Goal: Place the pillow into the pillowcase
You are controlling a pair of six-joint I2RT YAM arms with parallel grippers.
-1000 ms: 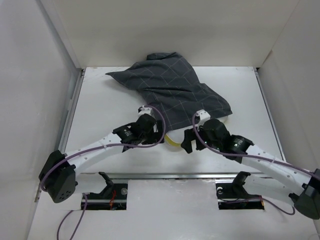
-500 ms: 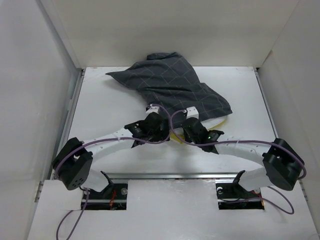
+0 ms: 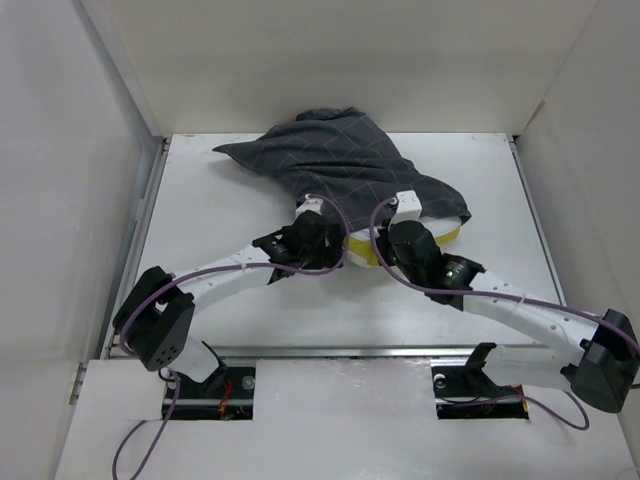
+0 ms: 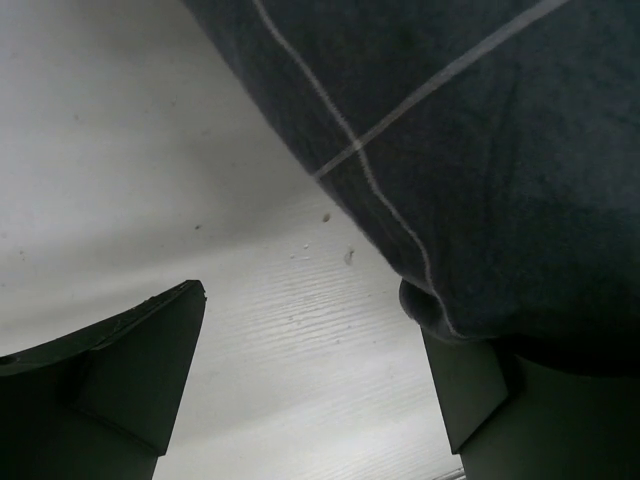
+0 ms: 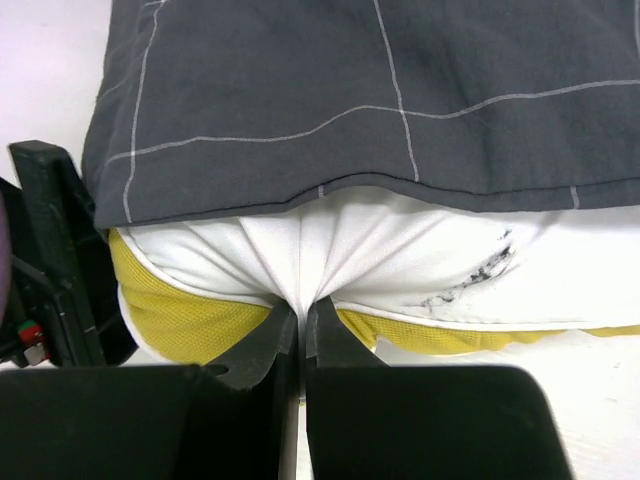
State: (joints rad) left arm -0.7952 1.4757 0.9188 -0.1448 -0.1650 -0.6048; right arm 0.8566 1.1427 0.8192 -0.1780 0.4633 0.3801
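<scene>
The pillowcase (image 3: 340, 170), dark grey with a pale grid, lies bunched at the middle back of the table. It covers most of the pillow (image 3: 360, 250); only a white and yellow edge shows at its near hem. My right gripper (image 5: 302, 305) is shut on a pinch of the pillow's white cloth (image 5: 400, 260), just below the pillowcase hem (image 5: 300, 195). A dark smudge marks the pillow's face. My left gripper (image 4: 315, 320) is open low over the table, and the pillowcase hem (image 4: 470, 200) drapes over its right finger (image 4: 500, 390). Both grippers, left (image 3: 318, 225) and right (image 3: 398, 232), meet at the sack's near opening.
The white table (image 3: 220, 200) is boxed in by white walls at the left, back and right. A metal rail (image 3: 140, 230) runs along its left side and another (image 3: 350, 350) along the front. The left arm's gripper body (image 5: 50, 260) sits close beside my right gripper.
Both arms have reached forward to the pillowcase's near hem. The right gripper has shut on the pillow's edge. The left jaws have narrowed slightly. More of the yellow edge shows.
</scene>
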